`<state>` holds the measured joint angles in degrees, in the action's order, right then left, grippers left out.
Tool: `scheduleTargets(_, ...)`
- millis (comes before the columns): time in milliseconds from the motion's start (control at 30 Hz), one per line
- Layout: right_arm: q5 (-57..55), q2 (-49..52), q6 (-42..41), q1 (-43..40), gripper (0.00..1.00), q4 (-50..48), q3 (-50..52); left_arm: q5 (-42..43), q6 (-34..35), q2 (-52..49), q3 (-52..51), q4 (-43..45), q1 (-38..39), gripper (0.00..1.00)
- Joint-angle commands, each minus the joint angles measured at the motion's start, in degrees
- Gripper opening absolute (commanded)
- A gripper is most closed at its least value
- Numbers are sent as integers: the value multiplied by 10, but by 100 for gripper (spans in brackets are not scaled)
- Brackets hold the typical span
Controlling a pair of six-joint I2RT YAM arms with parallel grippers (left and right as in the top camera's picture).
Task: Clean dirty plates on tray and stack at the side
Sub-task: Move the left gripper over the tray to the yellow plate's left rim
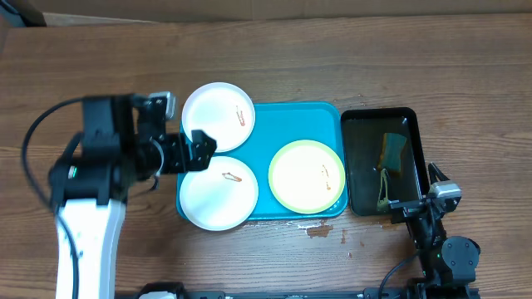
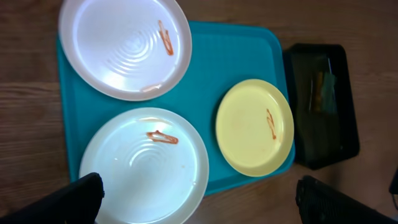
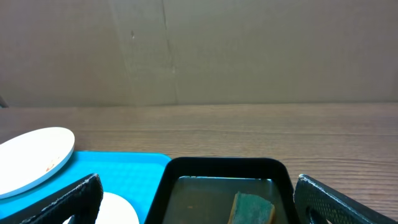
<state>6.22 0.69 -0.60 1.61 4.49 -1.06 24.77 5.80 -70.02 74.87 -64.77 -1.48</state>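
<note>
Here's the blue tray [image 1: 291, 123], sitting center-right on the wooden table [image 1: 100, 58], with all 3 plates on it and none stacked. The upper white plate [image 1: 218, 116] hangs over the tray's upper left corner, with an orange-red smear [image 1: 241, 116] near its right edge. The lower white plate [image 1: 219, 198] spills over the lower left corner, its own streak close to the top. The 2 white plates sit just beside each other. The yellow-green plate [image 1: 307, 176] lies wholly inside the tray's right half, apart from the others, with a thin red mark toward its right side.

The left gripper [image 1: 202, 149] hovers over the spot where the 2 white plates meet. In the left wrist view its fingers [image 2: 81, 199] are spread wide, holding nothing. Lower right of the overhead frame, the right gripper [image 3: 198, 190] sits by the near end of the black tray [image 1: 378, 111], its jaws also wide apart and empty. That black tray sits just right of the blue one, with a sponge [image 1: 392, 153] lying inside it.
</note>
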Motion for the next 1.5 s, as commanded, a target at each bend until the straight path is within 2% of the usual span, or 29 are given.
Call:
scheduleTargets(0,3,-1,2,3,100,-3,6,78,11,-59,21,2,3,100)
scheduleTargets(67,3,-1,2,3,100,-3,6,115,27,-86,21,2,5,79)
scheduleTargets(200,3,-1,2,3,100,-3,6,102,31,-123,21,-14,26,9)
scheduleTargets(233,3,-1,2,3,100,-3,6,88,36,-129,21,-19,34,4)
scheduleTargets(367,3,-1,2,3,100,-3,6,-19,86,-140,13,-33,103,7)
scheduleTargets(400,3,-1,2,3,100,-3,6,-45,101,-140,10,-31,119,12)
scheduleTargets(500,3,-1,2,3,100,-3,6,-134,153,-140,-7,-7,183,55)
scheduleTargets(567,3,-1,2,3,100,-3,6,-189,179,-141,-22,24,224,61)
scheduleTargets(667,3,-1,2,3,100,-3,6,-235,212,-149,-38,68,263,64)
scheduleTargets(900,3,-1,2,3,100,-3,6,-243,242,-234,-71,188,305,63)
scheduleTargets(1033,3,-1,2,3,100,-3,6,-211,242,-291,-71,221,305,47)
scheduleTargets(1167,3,-1,2,3,100,-3,6,-150,242,-331,-71,240,305,46)
scheduleTargets(1267,3,-1,2,3,100,-3,6,-143,242,-350,-71,248,305,44)
scheduleTargets(1467,3,-1,2,3,100,-3,6,-149,242,-365,-71,252,305,28)
